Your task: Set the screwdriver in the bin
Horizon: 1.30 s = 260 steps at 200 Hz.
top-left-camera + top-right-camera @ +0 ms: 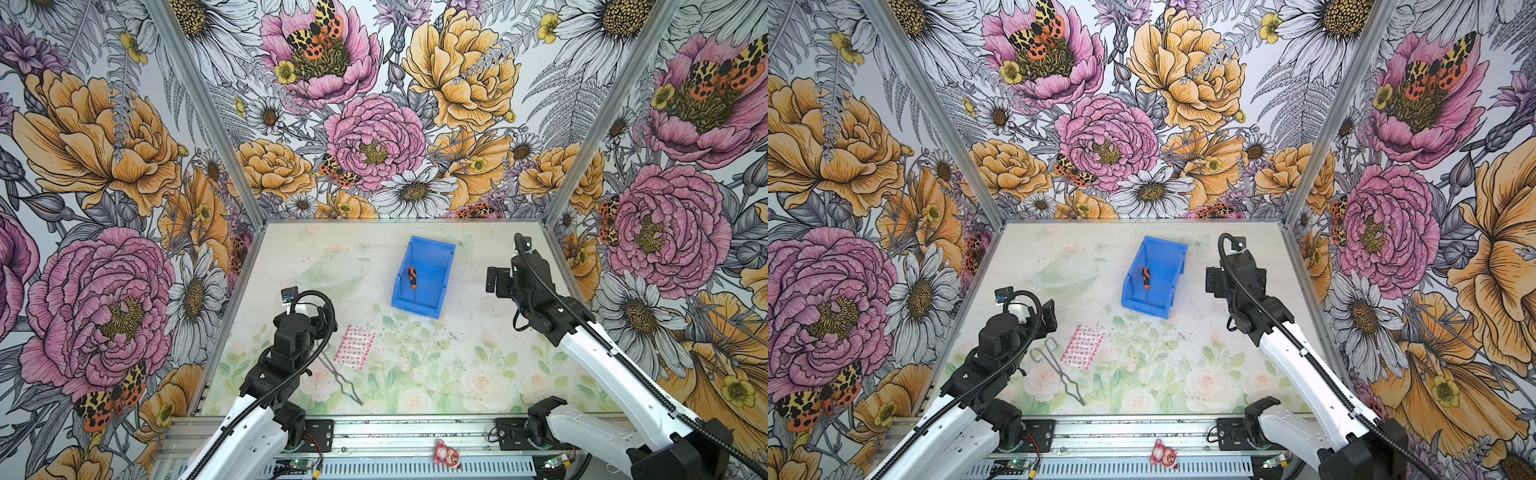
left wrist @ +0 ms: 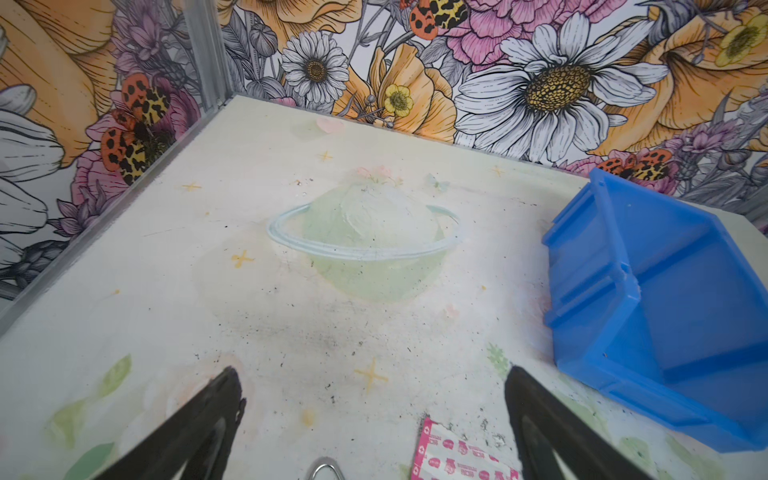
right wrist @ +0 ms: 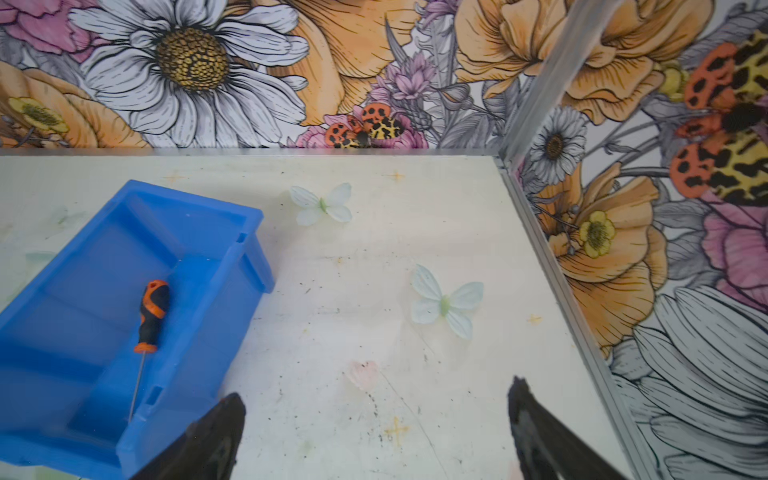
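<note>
Screwdriver (image 1: 411, 277), one, lies inside the one bin (image 1: 415, 308) | two hands: right hand (image 3: 374, 390) spread wide beside bin, left hand (image 2: 370, 374) apart too, near bin | one tongs (image 1: 1059, 370), one plaster sheet (image 1: 354, 347) | pale flower-print worktop (image 1: 478, 353), floral walls (image 1: 374, 124)

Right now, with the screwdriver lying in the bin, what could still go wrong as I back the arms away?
1. The right arm has its open jaws close beside the bin; a sideways swing might knock it.
2. The screwdriver points its shaft at the low lip, so a jolt could slide it out.
3. The left arm hangs over the tongs and could drag them.
</note>
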Tool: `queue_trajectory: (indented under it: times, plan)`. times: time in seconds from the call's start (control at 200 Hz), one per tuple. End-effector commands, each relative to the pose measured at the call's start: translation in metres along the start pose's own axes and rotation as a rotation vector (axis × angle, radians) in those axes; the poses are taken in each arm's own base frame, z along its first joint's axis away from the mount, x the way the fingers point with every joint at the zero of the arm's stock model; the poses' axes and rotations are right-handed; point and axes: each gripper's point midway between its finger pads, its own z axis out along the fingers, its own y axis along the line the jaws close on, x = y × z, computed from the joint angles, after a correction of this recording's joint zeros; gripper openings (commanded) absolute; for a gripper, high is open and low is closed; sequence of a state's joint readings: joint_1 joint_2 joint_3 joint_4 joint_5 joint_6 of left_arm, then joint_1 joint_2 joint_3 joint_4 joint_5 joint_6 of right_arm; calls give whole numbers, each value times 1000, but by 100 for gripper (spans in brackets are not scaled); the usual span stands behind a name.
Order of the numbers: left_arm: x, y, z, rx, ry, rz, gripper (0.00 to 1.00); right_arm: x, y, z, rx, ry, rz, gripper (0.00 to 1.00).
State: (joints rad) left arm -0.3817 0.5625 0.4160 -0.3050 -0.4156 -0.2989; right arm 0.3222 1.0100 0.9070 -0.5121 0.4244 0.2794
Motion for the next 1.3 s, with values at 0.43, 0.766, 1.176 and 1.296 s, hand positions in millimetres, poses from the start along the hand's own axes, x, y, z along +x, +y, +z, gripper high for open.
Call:
queue_trajectory:
  times: [0.43,0.766,1.176,1.296]
  plan:
    - [-29,20,92,-44,-72,131,99,61,-98,36,230,-192,188,99]
    - [-19,9,146,-4,-32,188,99,81,-104,73,246,-211,215,100]
    - [-11,21,153,-32,-42,180,99,73,-97,89,186,-270,213,99]
    - [-10,24,157,-32,-27,169,99,66,-91,96,153,-283,208,99]
